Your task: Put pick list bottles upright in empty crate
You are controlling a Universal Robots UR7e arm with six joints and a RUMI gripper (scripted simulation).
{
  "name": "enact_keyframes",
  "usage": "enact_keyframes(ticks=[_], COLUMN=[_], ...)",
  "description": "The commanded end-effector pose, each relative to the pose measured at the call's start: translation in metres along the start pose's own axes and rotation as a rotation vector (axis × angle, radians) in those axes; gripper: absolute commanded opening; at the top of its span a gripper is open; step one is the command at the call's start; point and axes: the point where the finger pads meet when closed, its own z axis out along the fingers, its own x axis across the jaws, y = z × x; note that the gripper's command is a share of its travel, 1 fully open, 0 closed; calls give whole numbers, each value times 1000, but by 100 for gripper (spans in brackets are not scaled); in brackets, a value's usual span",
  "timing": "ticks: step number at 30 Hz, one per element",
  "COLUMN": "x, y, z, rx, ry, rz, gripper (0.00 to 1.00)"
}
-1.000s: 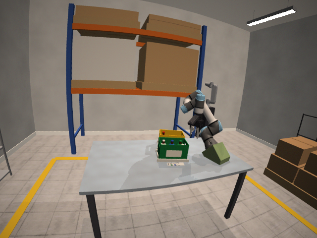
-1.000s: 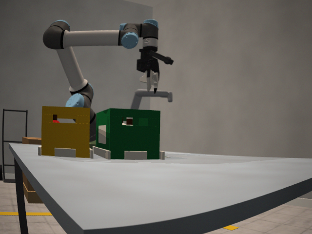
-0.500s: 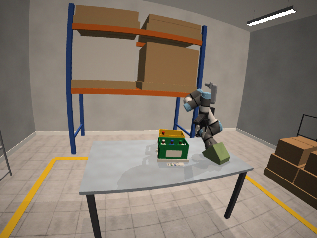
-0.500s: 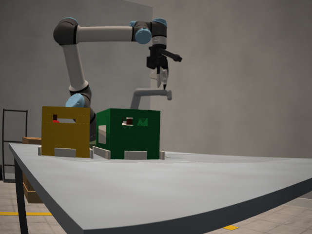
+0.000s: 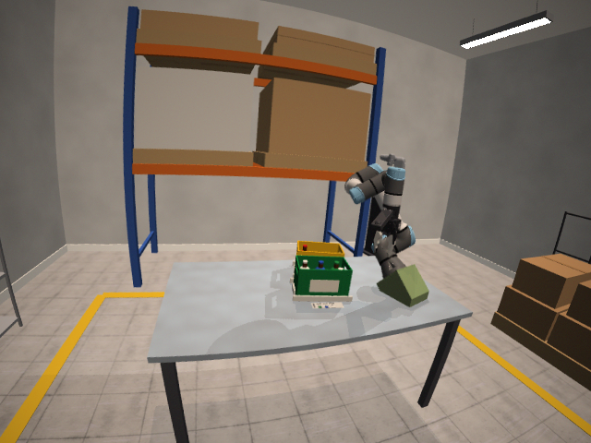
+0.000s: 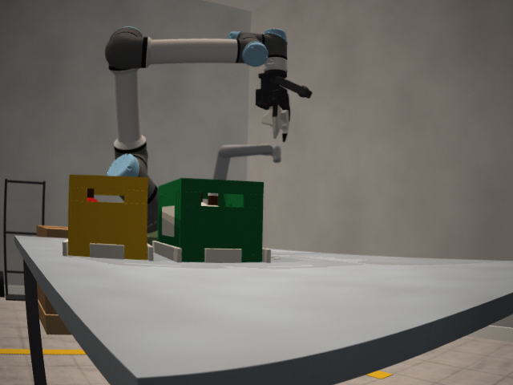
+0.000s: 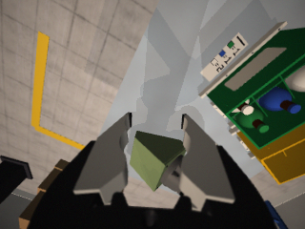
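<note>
You face grey walls (image 5: 200, 143) and a tiled floor (image 5: 295, 405) with yellow line (image 5: 52, 366); blue-and-orange rack (image 5: 129, 143) holding cardboard boxes (image 5: 312, 119); ceiling strip light (image 5: 504, 29); stacked cartons (image 5: 548, 291) at your right.
</note>
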Motion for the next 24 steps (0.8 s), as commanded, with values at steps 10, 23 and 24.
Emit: enact_keyframes(ticks=[10,23,24], x=[-55,-74,-74], y=[-18,-24,-24], z=[-25,-33,-33], rx=[-2,-4,-3], ry=[-1,0,-1], rz=[3,4,4], gripper=[38,38,38])
